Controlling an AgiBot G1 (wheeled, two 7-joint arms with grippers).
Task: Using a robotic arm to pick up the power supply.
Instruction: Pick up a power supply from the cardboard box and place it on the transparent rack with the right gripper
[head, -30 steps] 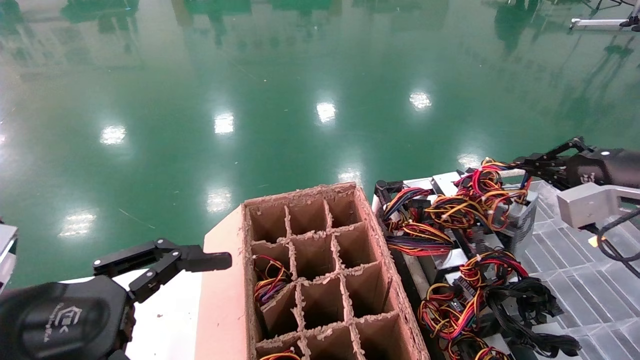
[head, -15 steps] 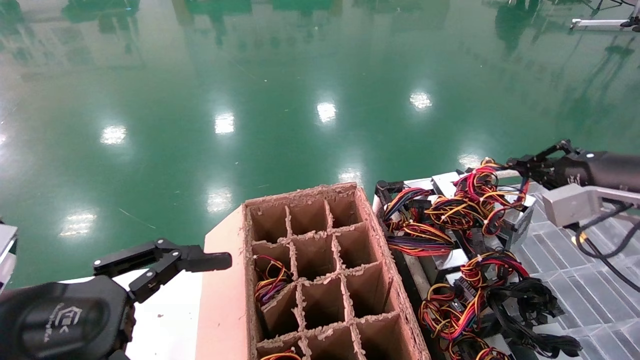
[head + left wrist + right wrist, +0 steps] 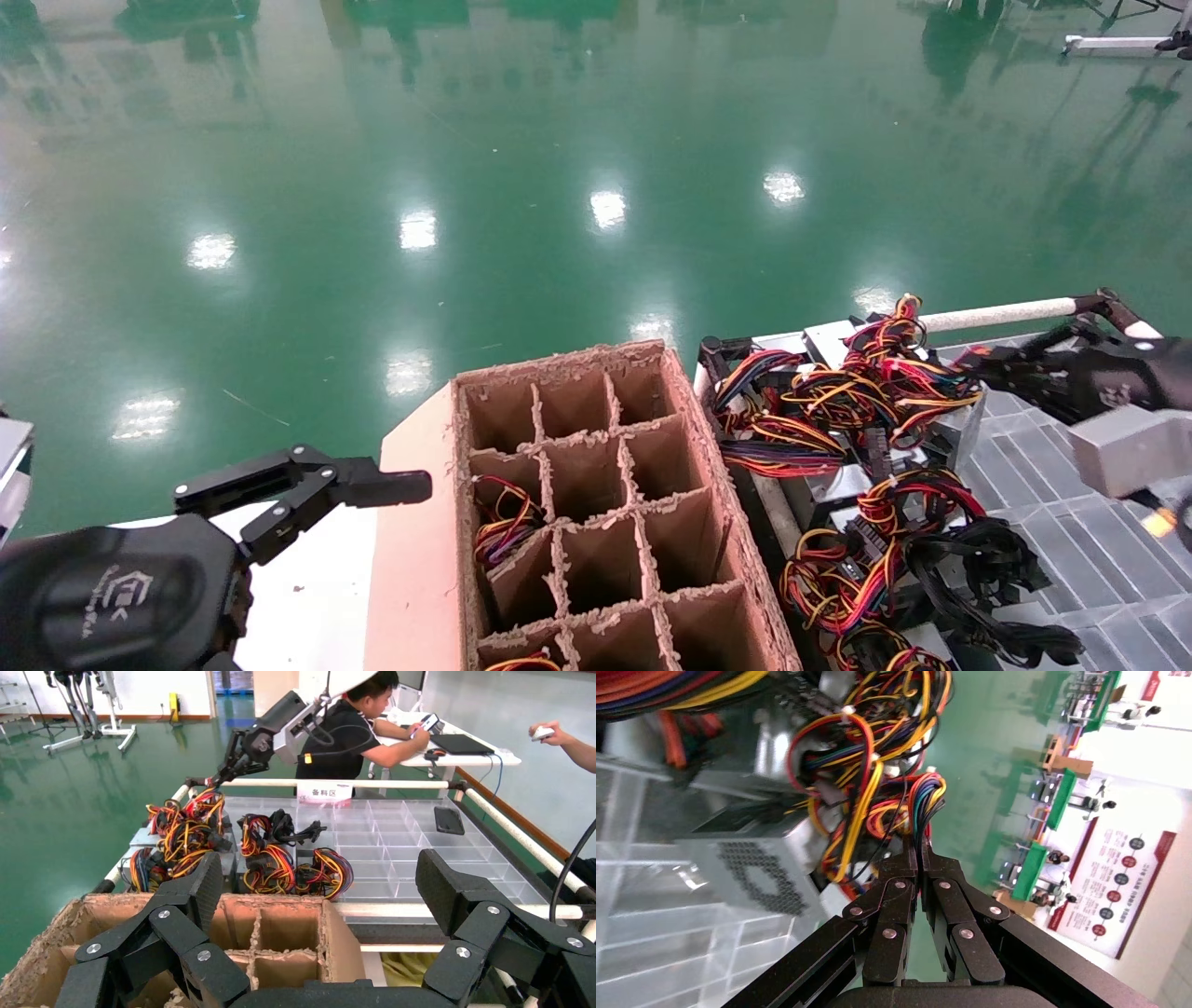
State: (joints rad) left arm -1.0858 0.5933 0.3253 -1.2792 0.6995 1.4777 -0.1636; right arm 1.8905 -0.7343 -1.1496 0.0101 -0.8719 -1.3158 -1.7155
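Jaws pressed together with a few coloured wires between them, the right gripper (image 3: 919,855) noses into the wire bundle (image 3: 871,377), the silver power supply (image 3: 747,860) just beside and below its tips, while the spread-jawed left gripper (image 3: 307,485) waits far across the cardboard crate (image 3: 596,503).
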